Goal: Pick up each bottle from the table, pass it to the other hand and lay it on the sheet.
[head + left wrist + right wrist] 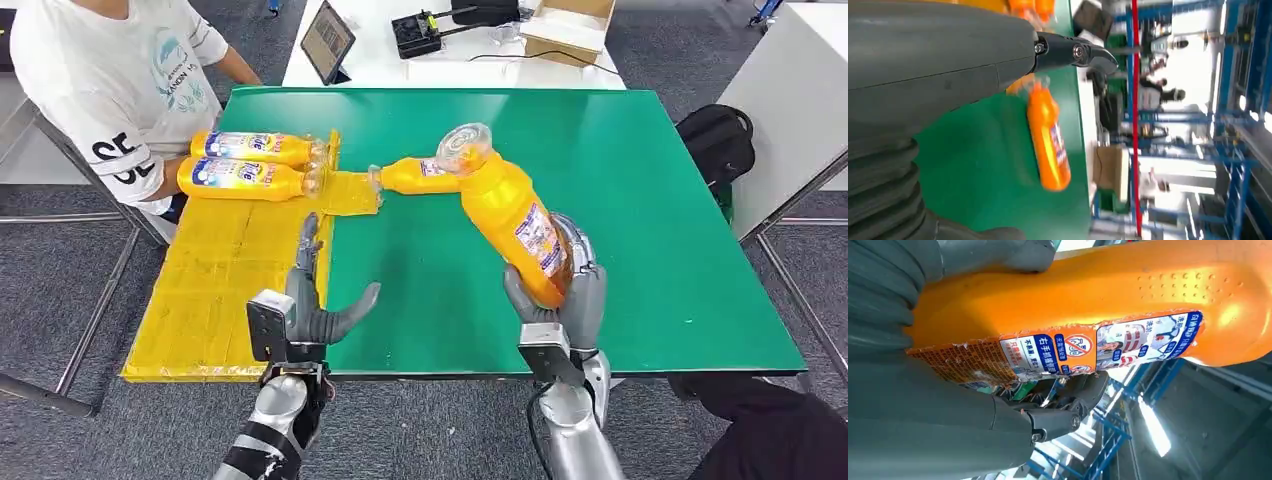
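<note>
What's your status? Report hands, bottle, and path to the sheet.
Right hand grips bottle, lifted and tilted over table. Left hand open at sheet edge. Two bottles on sheet; another bottle lies by its corner.

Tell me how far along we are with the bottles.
Done: two bottles lie on the yellow sheet. In hand: the right hand grips a lifted bottle; the left hand waits open, handover not yet done. Left: one bottle lies on the green table, its cap end at the sheet's edge.
</note>
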{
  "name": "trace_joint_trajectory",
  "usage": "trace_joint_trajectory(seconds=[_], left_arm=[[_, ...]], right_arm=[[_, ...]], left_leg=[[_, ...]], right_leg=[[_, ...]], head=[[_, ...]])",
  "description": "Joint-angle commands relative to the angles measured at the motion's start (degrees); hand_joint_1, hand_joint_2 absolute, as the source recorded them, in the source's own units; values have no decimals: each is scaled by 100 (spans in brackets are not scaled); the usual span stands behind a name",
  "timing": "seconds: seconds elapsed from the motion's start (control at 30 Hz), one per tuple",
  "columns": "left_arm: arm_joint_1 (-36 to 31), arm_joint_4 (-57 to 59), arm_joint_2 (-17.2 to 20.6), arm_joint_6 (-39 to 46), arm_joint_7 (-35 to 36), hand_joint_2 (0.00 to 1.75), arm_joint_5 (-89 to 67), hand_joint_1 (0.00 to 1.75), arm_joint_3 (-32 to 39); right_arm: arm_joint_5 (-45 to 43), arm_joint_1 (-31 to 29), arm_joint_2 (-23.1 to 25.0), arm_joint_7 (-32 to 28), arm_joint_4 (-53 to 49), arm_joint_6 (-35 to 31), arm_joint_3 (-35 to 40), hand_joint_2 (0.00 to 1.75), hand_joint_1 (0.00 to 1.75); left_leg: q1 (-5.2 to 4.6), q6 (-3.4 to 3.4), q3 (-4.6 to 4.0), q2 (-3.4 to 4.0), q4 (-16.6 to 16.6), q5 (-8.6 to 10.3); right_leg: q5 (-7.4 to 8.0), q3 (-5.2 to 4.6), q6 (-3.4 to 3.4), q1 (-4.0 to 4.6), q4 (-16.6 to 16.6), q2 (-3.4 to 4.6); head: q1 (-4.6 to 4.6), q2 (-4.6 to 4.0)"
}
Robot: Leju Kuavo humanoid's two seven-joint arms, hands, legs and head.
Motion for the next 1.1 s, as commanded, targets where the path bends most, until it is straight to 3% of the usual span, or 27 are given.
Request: trace_joint_trajectory(seconds=[0.03, 0.17, 0.33, 0.67, 0.8, 1.1], left_arm=[[-66, 335, -12, -1371, 52, 175, 316, 0, -16], [-31, 390, -55, -2242, 120, 175, 514, 0, -73], [-135, 643, -101, -3136, 306, 175, 1172, 0, 16], [-146, 668, -108, -3198, 314, 175, 1229, 0, 30], [-223, 841, -137, -3675, 447, 175, 1585, 0, 10], [-439, 1258, -200, -3797, 458, 175, 1829, 0, -1]], right_arm=[[30, 91, 157, -153, 4, 198, -249, 175, 175], [140, 343, 361, -424, 210, 464, 164, 175, 175], [429, 418, 512, -424, 904, 66, 1097, 175, 175], [300, 355, 437, -424, 1028, 119, 1145, 175, 175], [609, 267, 533, -424, 1646, -103, 1592, 175, 175], [640, -51, 693, -424, 2932, -453, 2319, 175, 175]], left_leg=[[0, 3, 18, 8, -5, -4], [2, 5, 34, 15, -9, -10], [5, 3, 40, 33, -8, -15], [4, 5, 24, 31, -8, -8], [6, 3, 35, 34, -11, -11], [5, 2, 15, 29, -7, -5]], right_leg=[[-3, 15, -13, 5, -4, 1], [-7, 32, -18, 8, -9, 2], [-8, 34, -22, 12, -8, 16], [-4, 20, -15, 13, -8, 7], [-7, 30, -22, 14, -11, 8], [-3, 8, -13, 14, -4, 3]], head=[[0, 0], [2, 0], [0, 0], [0, 0], [0, 0], [0, 0]])
